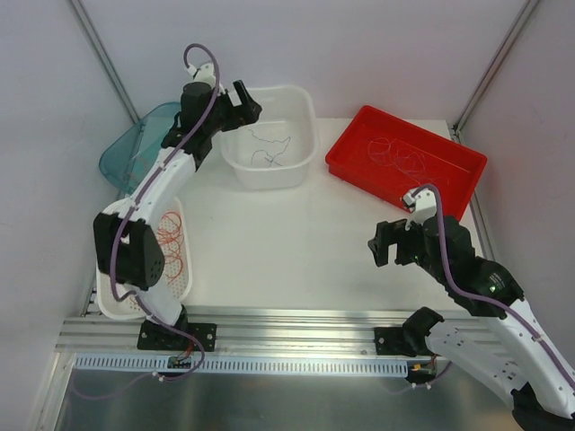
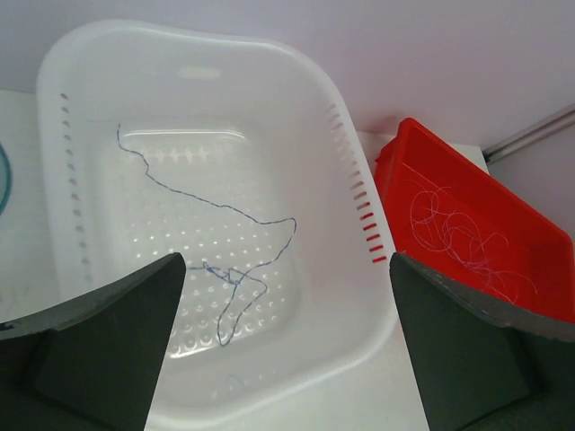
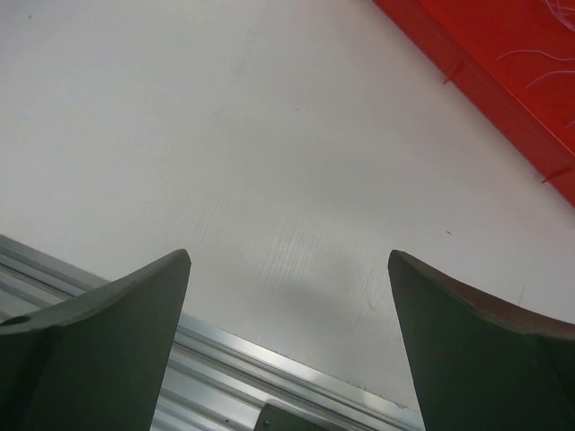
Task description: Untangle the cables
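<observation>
My left pincer [image 2: 287,262] spread apart, I should sink onto the dark cable [image 2: 232,277] knotted just ahead between its jaws, nipping one strand

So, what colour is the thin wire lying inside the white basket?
The wire is dark blue, seen best in the left wrist view.

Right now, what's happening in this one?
Two robot arms are working on untangling thin wires. The left gripper hovers open over the white basket, where one dark wire lies loosely kinked. The right gripper is open and empty above the table beside the red tray, which holds pale wire loops. Red-orange wires lie in a white tray at near left.
</observation>
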You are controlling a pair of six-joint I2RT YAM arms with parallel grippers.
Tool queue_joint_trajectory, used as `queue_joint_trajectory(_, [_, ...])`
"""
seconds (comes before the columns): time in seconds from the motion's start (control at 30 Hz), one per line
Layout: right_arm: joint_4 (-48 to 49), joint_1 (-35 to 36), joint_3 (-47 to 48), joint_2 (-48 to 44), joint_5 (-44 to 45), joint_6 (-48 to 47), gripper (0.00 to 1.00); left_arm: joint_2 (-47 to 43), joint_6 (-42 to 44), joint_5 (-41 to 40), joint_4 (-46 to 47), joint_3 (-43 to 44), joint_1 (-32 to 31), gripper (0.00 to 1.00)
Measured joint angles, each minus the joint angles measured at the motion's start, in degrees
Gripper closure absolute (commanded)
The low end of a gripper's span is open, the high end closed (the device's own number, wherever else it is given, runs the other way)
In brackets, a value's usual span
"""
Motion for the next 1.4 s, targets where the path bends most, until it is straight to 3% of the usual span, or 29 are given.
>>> queue_joint_trajectory(0.23, [-6.1,0.0,2.3,-1.2,7.1,0.9,0.03,-21.8,0.7,-2.2,-7.9,-12.8,0.0,0.01])
queue_joint_trajectory(0.43, [-11.1,0.0,6.2,-5.0,15.9,1.8,0.03,-43.5,2.0,-4.6,-20.3,-22.1,0.0,0.01])
queue_joint_trajectory(0.83, [-20.6,0.0,10.5,-17.0,23.7,4.2,0.03,-84.0,4.1,-14.8,-43.7,-26.4,0.0,0.01])
queue_joint_trajectory(1.17, [-24.9,0.0,12.0,-29.8,26.9,4.2,0.03,-99.9,4.9,-22.6,-62.1,-23.8,0.0,0.01])
queue_joint_trajectory(1.4, [-27.2,0.0,12.1,-34.9,28.2,4.3,0.03,-101.1,4.0,-26.1,-67.5,-22.4,0.0,0.01])
